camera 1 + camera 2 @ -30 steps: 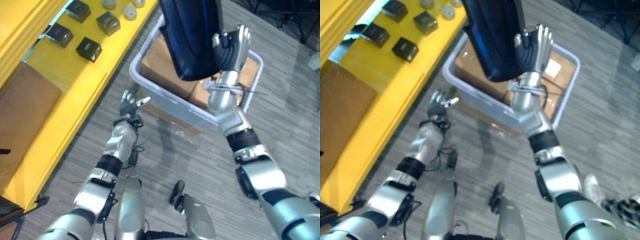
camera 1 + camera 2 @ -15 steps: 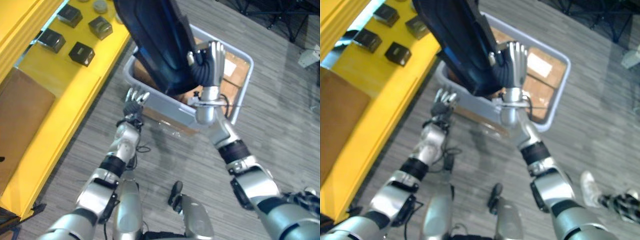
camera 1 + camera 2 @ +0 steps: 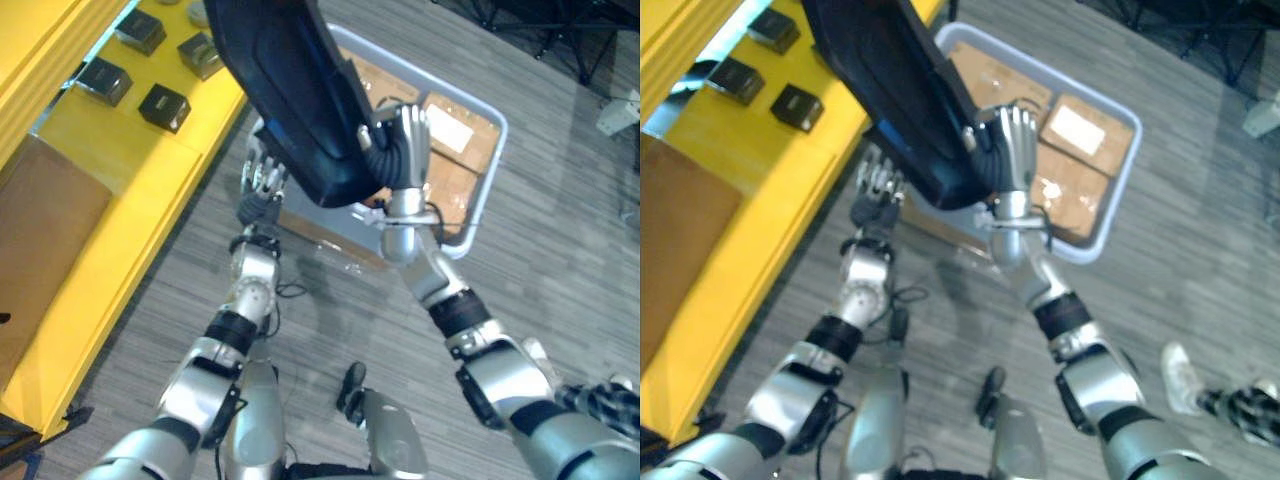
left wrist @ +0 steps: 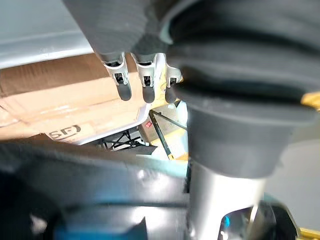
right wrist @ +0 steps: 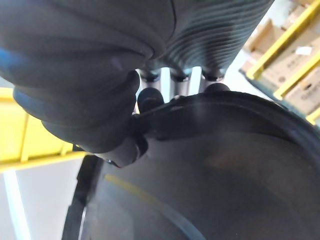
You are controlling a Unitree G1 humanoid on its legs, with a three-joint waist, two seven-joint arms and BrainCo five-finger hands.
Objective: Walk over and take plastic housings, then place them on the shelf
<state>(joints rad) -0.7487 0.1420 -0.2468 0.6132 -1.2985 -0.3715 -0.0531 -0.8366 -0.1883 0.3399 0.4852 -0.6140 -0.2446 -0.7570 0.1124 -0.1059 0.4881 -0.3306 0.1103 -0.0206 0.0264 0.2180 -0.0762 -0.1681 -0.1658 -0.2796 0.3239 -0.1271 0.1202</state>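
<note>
A large dark plastic housing point(image 3: 290, 100) is held up over the near corner of the grey bin, tilted, with its upper end over the yellow shelf point(image 3: 120, 160). My right hand point(image 3: 400, 150) is at its lower right edge. In the right wrist view the fingers point(image 5: 172, 75) lie behind the rim of the housing point(image 5: 200, 175) and the thumb presses the front. My left hand point(image 3: 260, 185) is raised with straight fingers point(image 4: 143, 85) beside the housing's lower left edge. I cannot tell whether it touches.
The grey bin point(image 3: 487, 170) stands on the floor with cardboard boxes point(image 3: 455, 150) inside it. On the yellow shelf lie several small black boxes point(image 3: 162, 103) and a brown cardboard panel point(image 3: 40, 240). Grey floor lies open to the right.
My right hand has carried the housing left, from over the bin towards the shelf. My left hand has risen from low beside the bin up to the housing's lower edge.
</note>
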